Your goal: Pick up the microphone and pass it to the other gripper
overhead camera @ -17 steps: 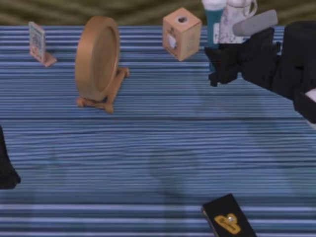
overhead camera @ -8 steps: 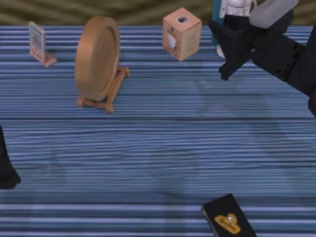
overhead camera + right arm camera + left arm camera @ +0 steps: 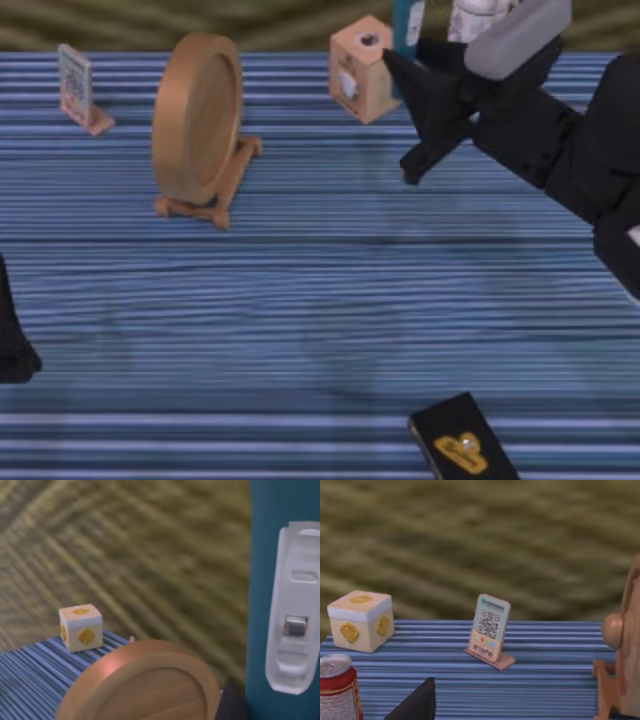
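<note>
1. The step in hand looked like the carry toward the handover: the right gripper [image 3: 420, 120] was clamped on the microphone [image 3: 407, 22], which was held off the table at about 1 o'clock in the top view, near the far edge.

2. Only the teal handle showed above the claw in the top view, with a white speckled mug [image 3: 478, 12] cut by the frame edge just beside it. In the right wrist view the handle [image 3: 280, 605] filled one side, its white switch plate [image 3: 295, 610] plain to see.

3. The right arm reached in from 3 o'clock, its black links slanting toward 11 o'clock, the grey wrist block [image 3: 518, 35] uppermost and the pointed fingers [image 3: 425, 160] aimed down and toward the table's middle, next to the tan box [image 3: 362, 70].

4. The left gripper [image 3: 15, 350] sat parked at 9 o'clock at the table's left edge, well apart from the microphone. Only a dark fingertip [image 3: 417, 705] showed in its wrist view, so I could not tell whether it was apart or together.

5. The next move, as I judged it, called for bringing both arms toward the middle, past the round wooden stand [image 3: 200, 125], with the left claw apart around the free part of the handle before the right let go.
</note>
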Controlling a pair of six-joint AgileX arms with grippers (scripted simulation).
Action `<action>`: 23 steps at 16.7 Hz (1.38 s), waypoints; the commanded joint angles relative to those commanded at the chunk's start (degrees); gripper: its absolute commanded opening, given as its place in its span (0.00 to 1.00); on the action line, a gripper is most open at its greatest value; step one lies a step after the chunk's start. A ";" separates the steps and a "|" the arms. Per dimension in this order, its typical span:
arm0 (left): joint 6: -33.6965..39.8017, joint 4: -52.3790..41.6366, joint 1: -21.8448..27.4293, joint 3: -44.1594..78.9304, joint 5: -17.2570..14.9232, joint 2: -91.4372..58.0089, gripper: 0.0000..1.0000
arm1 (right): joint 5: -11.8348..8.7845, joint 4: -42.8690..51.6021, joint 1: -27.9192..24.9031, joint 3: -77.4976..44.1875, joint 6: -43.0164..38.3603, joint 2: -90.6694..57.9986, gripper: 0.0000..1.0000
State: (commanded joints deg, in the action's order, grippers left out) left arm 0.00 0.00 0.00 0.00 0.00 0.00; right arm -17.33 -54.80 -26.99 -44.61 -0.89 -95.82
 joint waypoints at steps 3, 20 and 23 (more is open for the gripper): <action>0.00 0.00 0.00 0.00 0.00 0.00 1.00 | 5.81 -2.37 -6.16 2.24 0.15 2.43 0.00; -0.41 1.67 1.13 2.86 -2.94 -3.81 1.00 | 8.42 -3.51 -8.81 3.23 0.25 3.66 0.00; -1.28 5.19 3.35 8.84 -8.92 -12.98 1.00 | 8.42 -3.51 -8.81 3.23 0.25 3.66 0.00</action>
State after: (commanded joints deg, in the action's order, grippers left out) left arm -1.28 5.19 3.35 8.84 -8.92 -12.98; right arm -8.90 -58.31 -35.80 -41.38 -0.63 -92.16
